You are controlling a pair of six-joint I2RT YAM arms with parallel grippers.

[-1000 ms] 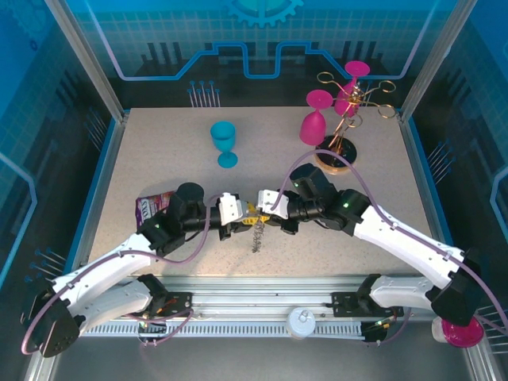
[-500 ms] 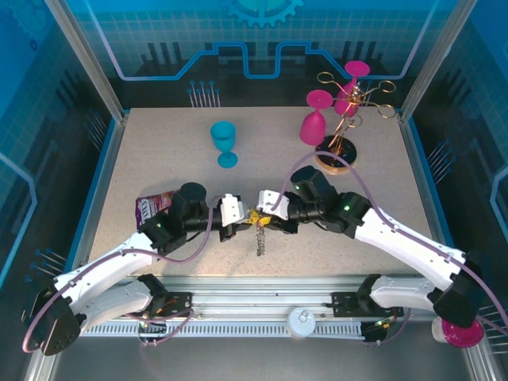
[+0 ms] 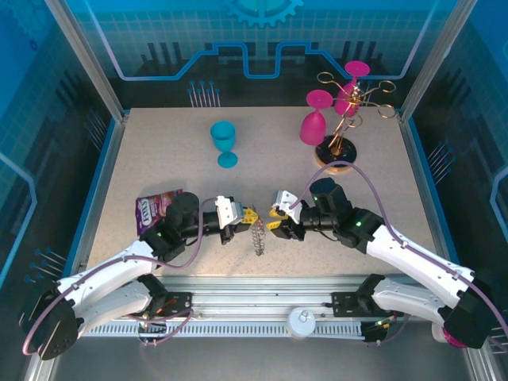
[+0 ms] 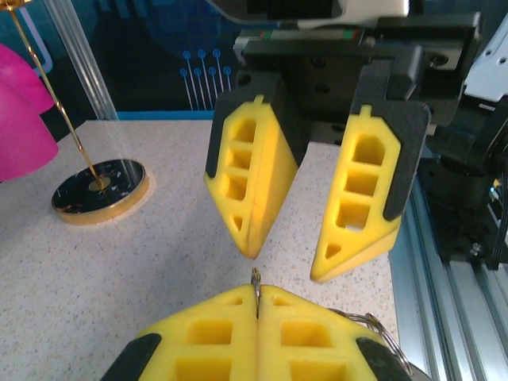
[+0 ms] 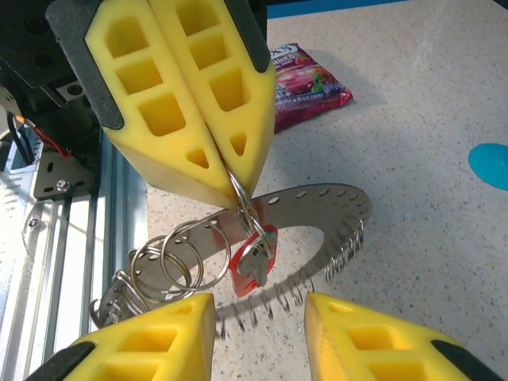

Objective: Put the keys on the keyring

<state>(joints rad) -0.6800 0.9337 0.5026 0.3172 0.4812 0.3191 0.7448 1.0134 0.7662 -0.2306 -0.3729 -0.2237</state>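
In the top view the snack packet (image 3: 155, 209) at the left is partly covered by the left arm. The keyring (image 3: 256, 235) is only a thin grey streak of coils between the two grippers, too small to read there. The right wrist view shows it better. The left gripper (image 5: 236, 189) has its yellow pads pressed together on one thin wire loop of the keyring. The key (image 5: 251, 268), red-headed, hangs just under that pinch, its metal end lost among the loops. The keyring is a dark grey flat ring with a wide hole, fringed with small wire loops. A bunch of larger split rings (image 5: 171, 262) is gathered at its left side. Its lower edge hangs clear of the table. Facing it, the right gripper (image 5: 258, 311) has its fingers apart, holding nothing, just short of the ring. The table (image 3: 159, 151) is pale and speckled. A teal goblet (image 3: 225, 143) stands upright toward the back, and a gold rack (image 3: 343, 127) stands farther right with pink goblets (image 3: 313, 125) upside down at it. Blue printed panels wall the cell.
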